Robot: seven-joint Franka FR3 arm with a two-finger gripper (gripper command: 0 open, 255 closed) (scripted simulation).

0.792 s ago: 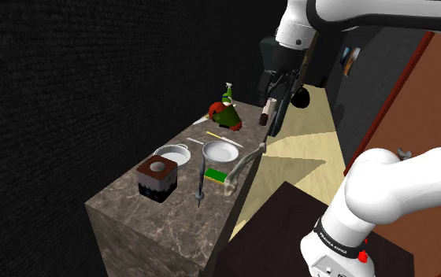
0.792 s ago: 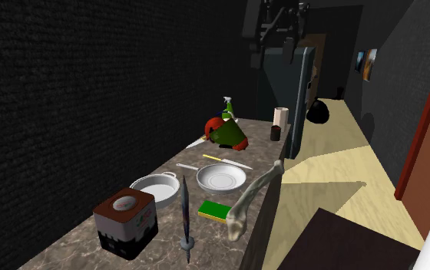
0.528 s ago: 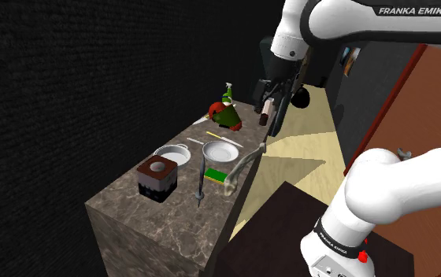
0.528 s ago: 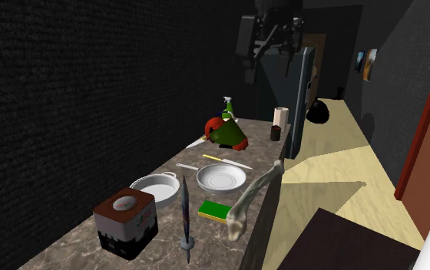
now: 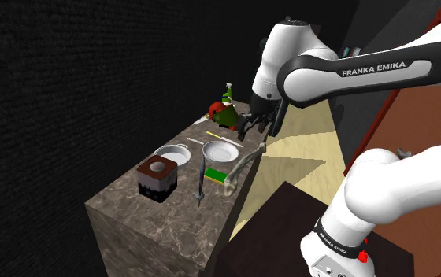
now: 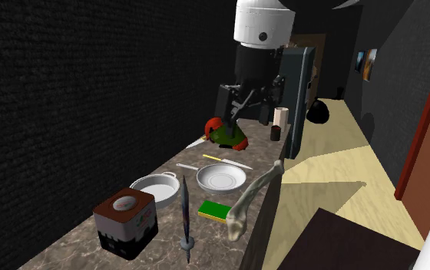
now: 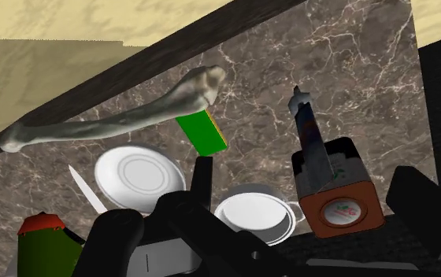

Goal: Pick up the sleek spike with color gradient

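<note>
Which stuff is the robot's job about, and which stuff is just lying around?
For the job: dark spike, gripper.

Just lying about: bone, green sponge, white bowl, white handled bowl, brown-topped box, red-and-green thing.

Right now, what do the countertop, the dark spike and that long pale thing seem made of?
Countertop: polished stone, probably marble, by its pale veins on grey-brown. Spike: smooth and sleek, perhaps metal or plastic; dark blue fading to a grey end. Long pale thing: likely bone, matte, with knobbed ends.
</note>
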